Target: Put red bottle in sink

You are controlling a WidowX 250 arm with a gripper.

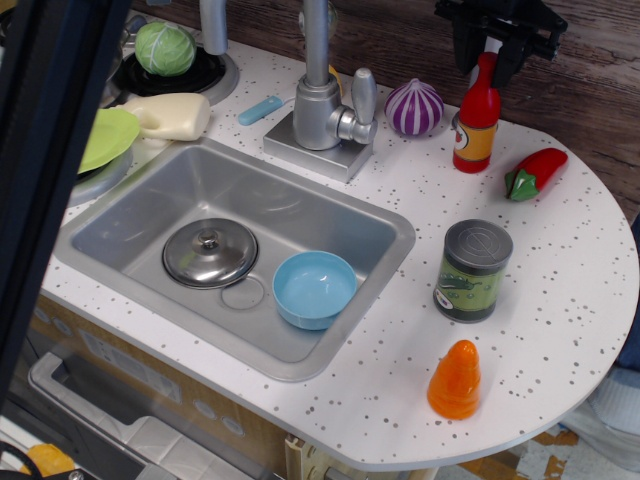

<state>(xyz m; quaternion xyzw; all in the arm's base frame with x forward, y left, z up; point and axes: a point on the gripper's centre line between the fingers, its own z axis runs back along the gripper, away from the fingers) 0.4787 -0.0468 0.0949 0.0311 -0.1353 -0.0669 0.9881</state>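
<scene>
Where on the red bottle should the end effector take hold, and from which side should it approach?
Probably at the narrow neck, just under the cap, coming straight down from above. The red bottle stands upright, and its neck is slimmer than the labelled body. The end effector already hangs open over the cap, and the purple onion crowds one side.

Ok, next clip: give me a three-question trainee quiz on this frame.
1. True or false: the red bottle already lies in the sink.
2. Which item stands nearest the red bottle? A) purple onion B) orange cone C) blue bowl
3. Fill in: the gripper hangs above the bottle's ____.

Key: 1 false; 2 A; 3 cap.
</scene>
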